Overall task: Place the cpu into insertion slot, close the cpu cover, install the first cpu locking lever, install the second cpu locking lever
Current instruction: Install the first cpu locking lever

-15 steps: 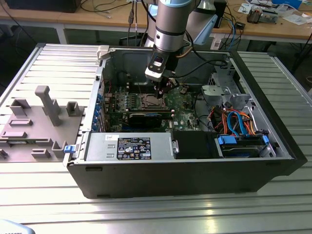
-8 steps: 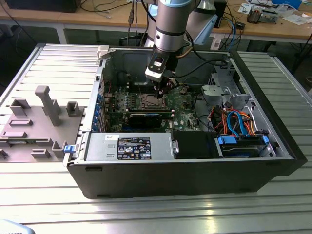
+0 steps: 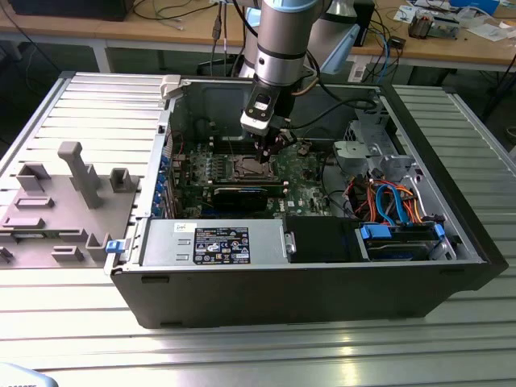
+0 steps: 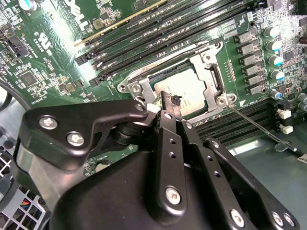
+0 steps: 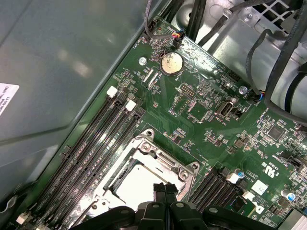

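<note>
Gripper (image 4: 171,101), fingertips pinched together and carrying nothing, is sitting at the cpu cover (image 4: 214,76) edge. The cpu (image 4: 184,87) is lying in the insertion slot (image 4: 135,87). The locking lever (image 4: 254,125) is sticking out loose. Best pressing straight down, not dragging sideways.

The motherboard (image 4: 48,57) is deep green, speckled with tiny silver solder dots and striped by long black memory slots (image 4: 168,28). The cpu (image 4: 184,88) has a pale silvery-grey top, framed by the brighter silvery cpu cover (image 4: 207,72). The gripper (image 4: 169,99) is matt black with silver screw heads. In the first wrist view a coin cell (image 5: 170,63) looks dull gold. In the exterior view the case (image 3: 282,298) is dark grey, the bench (image 3: 242,355) ribbed silver, and the cables (image 3: 387,197) orange, blue and red.
</note>
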